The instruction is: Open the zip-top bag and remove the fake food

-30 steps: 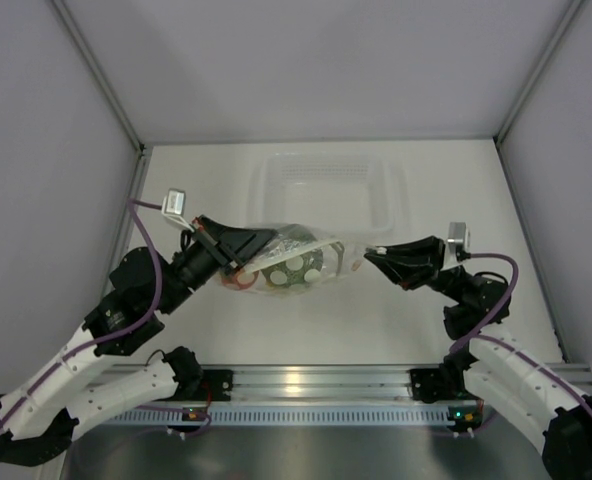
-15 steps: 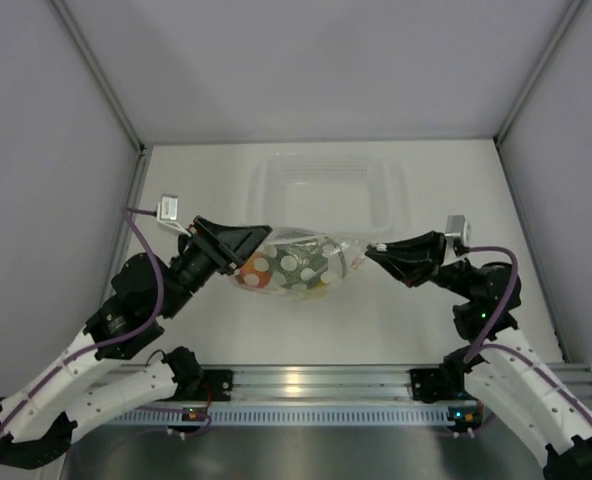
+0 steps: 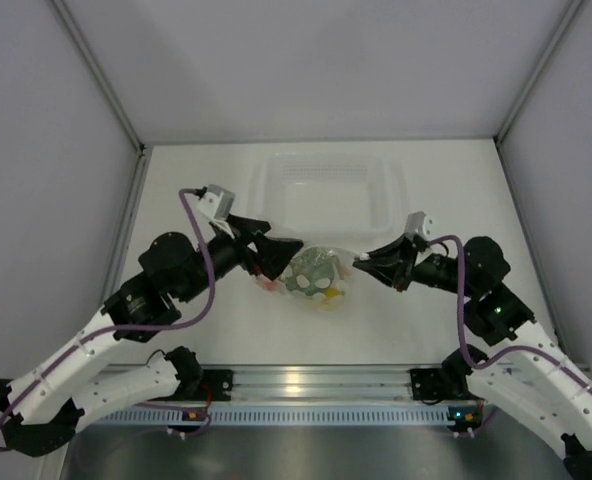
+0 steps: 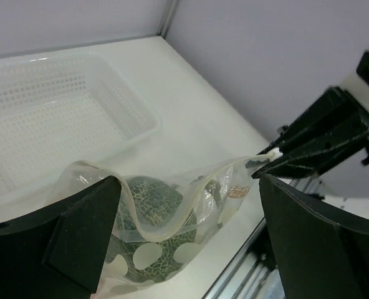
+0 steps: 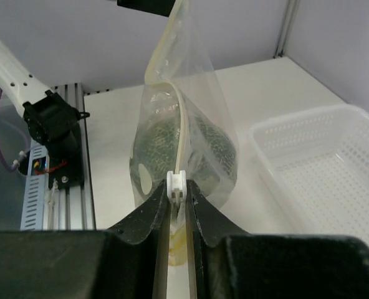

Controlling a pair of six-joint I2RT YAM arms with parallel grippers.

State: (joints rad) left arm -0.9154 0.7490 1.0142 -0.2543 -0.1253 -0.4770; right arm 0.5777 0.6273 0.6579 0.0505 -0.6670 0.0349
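Observation:
The zip-top bag (image 3: 321, 282) hangs sagging in the air between my two grippers, its mouth (image 4: 148, 232) partly parted. Inside it, the fake food shows as a mottled green melon (image 3: 311, 268) (image 4: 152, 208) and a yellow fruit (image 3: 328, 297). A reddish bit (image 3: 268, 284) shows at the bag's left end. My left gripper (image 3: 282, 258) (image 4: 187, 187) stands wide open astride that left end, gripping nothing. My right gripper (image 3: 360, 265) (image 5: 179, 187) is shut on the bag's white zip slider (image 5: 177, 182) at its right end.
A rigid clear perforated tub (image 3: 331, 190) (image 4: 41, 118) stands just behind the bag. The metal rail (image 3: 306, 385) with both arm bases runs along the near edge. Grey walls enclose the table on three sides.
My left gripper has opened and let go of the bag's left end, moving right. The bag has bunched up shorter, still in the air. My right gripper, still on the slider, has moved left.

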